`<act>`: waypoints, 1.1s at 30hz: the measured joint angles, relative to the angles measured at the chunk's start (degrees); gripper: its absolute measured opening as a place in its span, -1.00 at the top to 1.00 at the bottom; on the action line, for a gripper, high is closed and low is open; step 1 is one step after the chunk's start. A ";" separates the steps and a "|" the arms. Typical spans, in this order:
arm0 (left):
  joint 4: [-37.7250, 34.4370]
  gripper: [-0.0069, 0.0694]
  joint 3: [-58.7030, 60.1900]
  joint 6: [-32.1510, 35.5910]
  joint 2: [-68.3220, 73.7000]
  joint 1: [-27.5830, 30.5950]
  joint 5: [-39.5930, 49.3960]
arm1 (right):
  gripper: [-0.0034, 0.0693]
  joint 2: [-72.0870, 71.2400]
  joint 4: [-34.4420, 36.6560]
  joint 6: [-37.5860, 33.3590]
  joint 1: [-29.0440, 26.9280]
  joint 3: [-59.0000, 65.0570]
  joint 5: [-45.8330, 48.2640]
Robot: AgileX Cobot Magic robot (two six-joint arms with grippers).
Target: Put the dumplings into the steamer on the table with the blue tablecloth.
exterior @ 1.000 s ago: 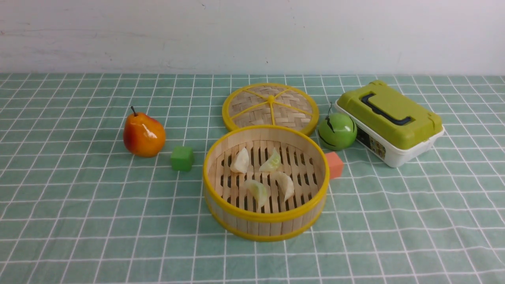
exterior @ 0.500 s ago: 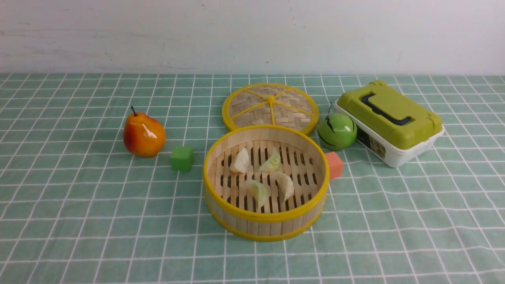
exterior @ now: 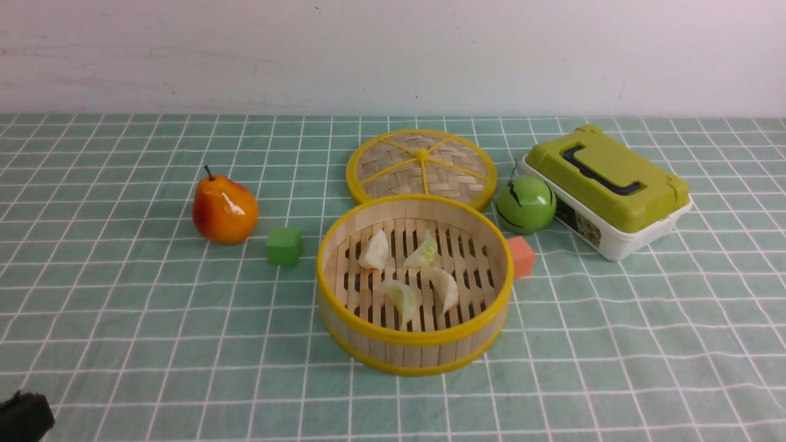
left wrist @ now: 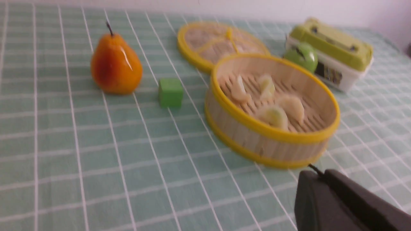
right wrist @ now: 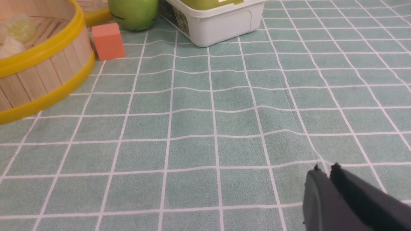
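Observation:
The round bamboo steamer (exterior: 411, 353) stands mid-table on the blue tablecloth (exterior: 123, 319). Several pale dumplings (exterior: 374, 250) lie on its slatted floor, and they also show in the left wrist view (left wrist: 292, 106). My left gripper (left wrist: 316, 175) hovers high over the cloth, well to the left and in front of the steamer (left wrist: 257, 141), shut and empty. Only a dark piece of it (exterior: 21, 417) shows at the front view's bottom-left corner. My right gripper (right wrist: 326, 168) is over bare cloth to the right of the steamer (right wrist: 41, 80), fingertips almost together, holding nothing.
Left of the steamer sit an orange pear (exterior: 224, 212) and a green cube (exterior: 284, 247). Behind it lies the woven lid (exterior: 420, 167). To its right are a green apple (exterior: 525, 204), an orange cube (exterior: 521, 256) and a green-lidded white box (exterior: 608, 187).
A dark part of my left gripper has come into the bottom-left corner of the front view. The steamer, dumplings and other objects have not moved.

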 joint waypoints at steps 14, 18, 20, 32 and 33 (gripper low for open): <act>-0.18 0.86 14.80 -0.04 -8.95 28.22 -8.64 | 0.71 0.00 0.00 0.00 0.00 0.00 0.00; -0.19 0.86 17.46 -0.04 -8.95 27.07 -7.32 | 0.69 0.00 0.00 0.00 0.00 0.00 0.00; -0.13 0.86 17.57 -0.04 -8.95 25.72 -6.39 | 0.69 0.00 0.00 0.00 0.00 0.00 0.00; -0.20 0.86 17.64 -0.04 -8.95 23.36 0.12 | 0.65 0.00 0.05 0.00 0.00 0.00 0.00; -0.21 0.86 17.64 -0.04 -8.95 23.36 0.16 | 0.64 0.00 0.05 0.00 0.00 0.00 0.00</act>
